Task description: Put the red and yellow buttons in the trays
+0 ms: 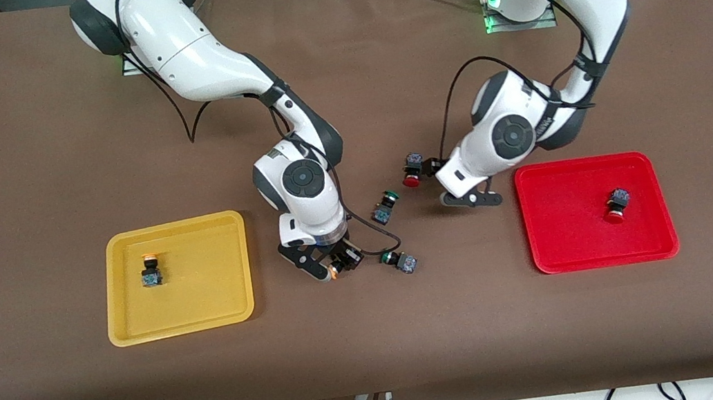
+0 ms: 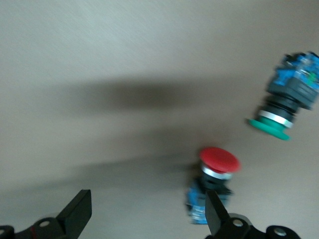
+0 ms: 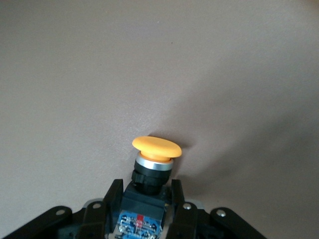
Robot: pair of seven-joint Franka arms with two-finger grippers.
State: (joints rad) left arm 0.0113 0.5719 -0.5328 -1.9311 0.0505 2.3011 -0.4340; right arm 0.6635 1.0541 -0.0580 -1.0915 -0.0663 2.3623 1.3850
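Note:
My right gripper [image 1: 332, 266] is shut on a yellow-orange button [image 3: 151, 167] by its dark body, low over the brown table between the yellow tray [image 1: 227, 274] and a green-capped switch. A second yellow button [image 1: 151, 269] lies in the yellow tray. My left gripper [image 1: 450, 181] is open and low over the table beside a red button [image 1: 412, 171]. In the left wrist view this red button [image 2: 215, 172] lies next to one finger [image 2: 215, 211], outside the gap. Another red button [image 1: 617, 205] lies in the red tray [image 1: 558, 241].
Two green-capped switches lie on the table between the arms. One [image 1: 385, 206] is close to the loose red button and also shows in the left wrist view [image 2: 286, 102]. The other [image 1: 400, 261] is beside my right gripper. A black cable loops from the right wrist.

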